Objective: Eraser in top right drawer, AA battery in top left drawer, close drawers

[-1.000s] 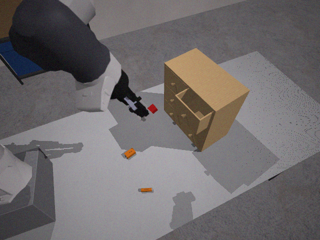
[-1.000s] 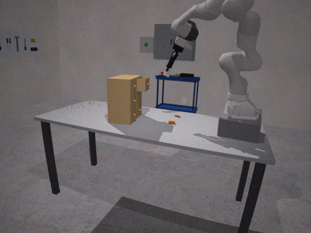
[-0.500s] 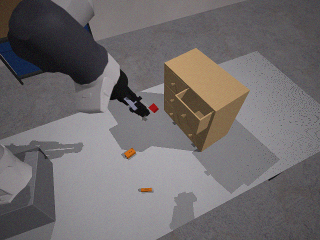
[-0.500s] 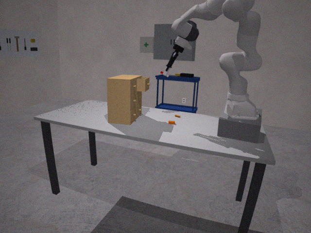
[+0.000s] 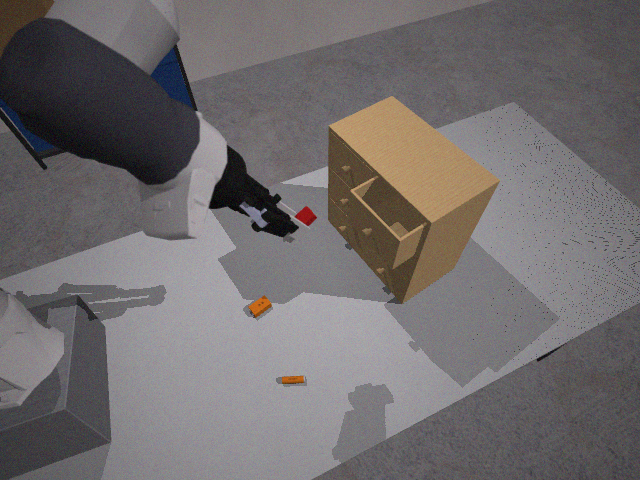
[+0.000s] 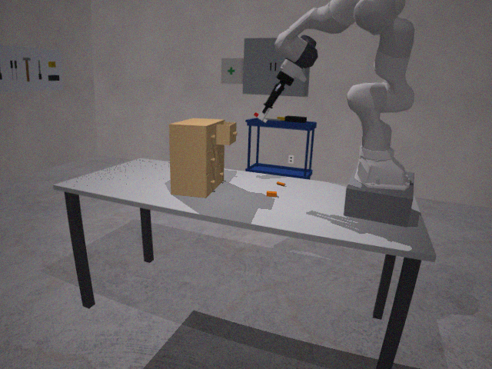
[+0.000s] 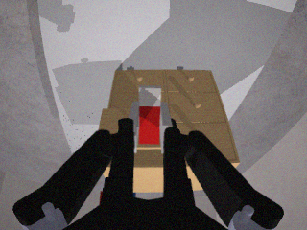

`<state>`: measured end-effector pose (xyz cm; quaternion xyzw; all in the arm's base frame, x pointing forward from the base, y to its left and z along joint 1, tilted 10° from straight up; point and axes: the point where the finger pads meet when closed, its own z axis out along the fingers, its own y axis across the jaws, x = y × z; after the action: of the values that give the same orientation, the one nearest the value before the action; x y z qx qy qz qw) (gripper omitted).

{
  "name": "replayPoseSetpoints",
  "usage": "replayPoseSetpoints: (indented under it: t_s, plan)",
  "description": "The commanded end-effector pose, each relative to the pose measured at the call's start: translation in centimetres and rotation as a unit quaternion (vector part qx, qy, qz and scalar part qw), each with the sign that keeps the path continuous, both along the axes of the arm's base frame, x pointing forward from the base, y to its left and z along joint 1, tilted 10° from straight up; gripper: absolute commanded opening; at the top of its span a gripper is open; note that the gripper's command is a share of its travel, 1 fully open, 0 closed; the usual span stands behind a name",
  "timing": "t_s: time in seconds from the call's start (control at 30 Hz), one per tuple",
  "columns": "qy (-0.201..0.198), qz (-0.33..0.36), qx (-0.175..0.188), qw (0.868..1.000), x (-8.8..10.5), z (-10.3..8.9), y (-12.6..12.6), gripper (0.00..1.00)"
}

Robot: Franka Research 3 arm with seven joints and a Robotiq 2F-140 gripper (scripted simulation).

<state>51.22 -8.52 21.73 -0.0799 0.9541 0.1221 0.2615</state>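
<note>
Arm, dark-sleeved wrist section (image 5: 103,98) (image 6: 309,51): nearest the overhead camera, raised in front of the chest and well apart from it. Remaining items, left to right as seen from above:

Grey mounting block (image 5: 87,361) (image 6: 377,204): on the table (image 5: 180,387) (image 6: 317,226), well apart from the chest, on its drawer-front side.

Small orange rectangular block (image 5: 260,306) (image 6: 271,194): flat on the table, in front of the chest, not touching it.

Robotiq gripper (image 5: 300,221) (image 6: 262,115) (image 7: 150,112): slanted downward before the chest's front, fingers clamped on the eraser.

AA battery (image 5: 293,379) (image 6: 280,184): orange, cylindrical, on its side on the table, in front of the chest and apart from it.

Eraser (image 5: 306,215) (image 6: 256,114) (image 7: 150,126): red, held aloft before the chest, touching neither chest nor table.

Chest (image 5: 413,155) (image 6: 188,158) (image 7: 216,115): wooden, upright; top-right drawer (image 5: 376,214) (image 6: 226,134) pulled out, the others in.

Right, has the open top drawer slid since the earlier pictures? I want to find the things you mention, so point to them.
No, the open top drawer (image 5: 381,235) (image 6: 225,135) (image 7: 111,118) juts equally far from the chest (image 5: 413,155) (image 6: 188,158) (image 7: 211,136).
</note>
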Motion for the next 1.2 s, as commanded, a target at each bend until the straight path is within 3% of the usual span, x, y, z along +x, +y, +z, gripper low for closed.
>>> replayPoseSetpoints:
  t_s: [0.0,0.33,0.37,1.17]
  plan:
    - [-0.007,0.009,-0.008,1.000,0.08,0.09,-0.20,0.11]
    - [-0.007,0.009,-0.008,1.000,0.08,0.09,-0.20,0.11]
    - [-0.044,0.002,0.000,0.999,-0.05,-0.03,-0.23,0.11]
    - [-0.044,0.002,0.000,0.999,-0.05,-0.03,-0.23,0.11]
